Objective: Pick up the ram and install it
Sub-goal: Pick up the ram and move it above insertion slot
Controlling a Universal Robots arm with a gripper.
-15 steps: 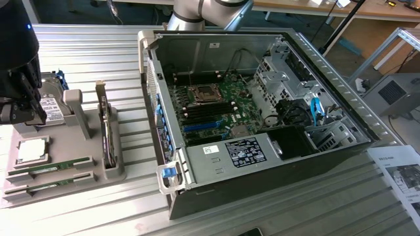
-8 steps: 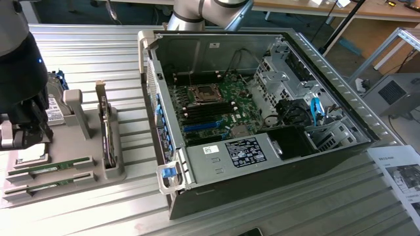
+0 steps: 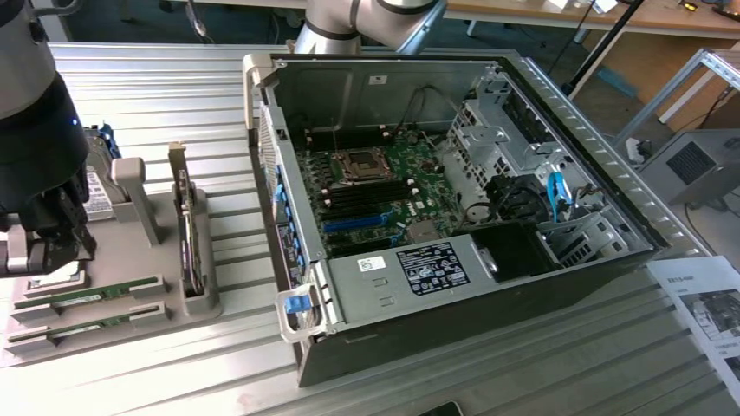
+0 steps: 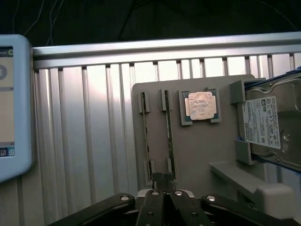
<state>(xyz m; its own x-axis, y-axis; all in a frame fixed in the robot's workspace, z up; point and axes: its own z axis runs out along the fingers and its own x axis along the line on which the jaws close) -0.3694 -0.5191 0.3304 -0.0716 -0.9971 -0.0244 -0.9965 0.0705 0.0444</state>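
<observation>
Two green ram sticks lie side by side in slots of a grey holder tray (image 3: 139, 316): one ram (image 3: 90, 295) (image 4: 168, 136) and a second ram (image 3: 83, 328) (image 4: 146, 139) beside it. My gripper (image 3: 48, 256) (image 4: 163, 178) hangs above the tray, over one end of the sticks, shut with nothing between its fingers. The open computer case (image 3: 555, 104) lies toward the exterior view's right. Its motherboard (image 3: 399, 186) shows black memory slots (image 3: 367, 196).
On the same tray sit an upright expansion card (image 3: 185, 234), a square silver processor (image 4: 201, 106) and a hard drive (image 4: 268, 122). A screen device (image 4: 14, 103) lies to the wrist view's left of the tray on the ribbed metal table (image 3: 151, 87). A paper sheet (image 3: 705, 303) lies beside the case.
</observation>
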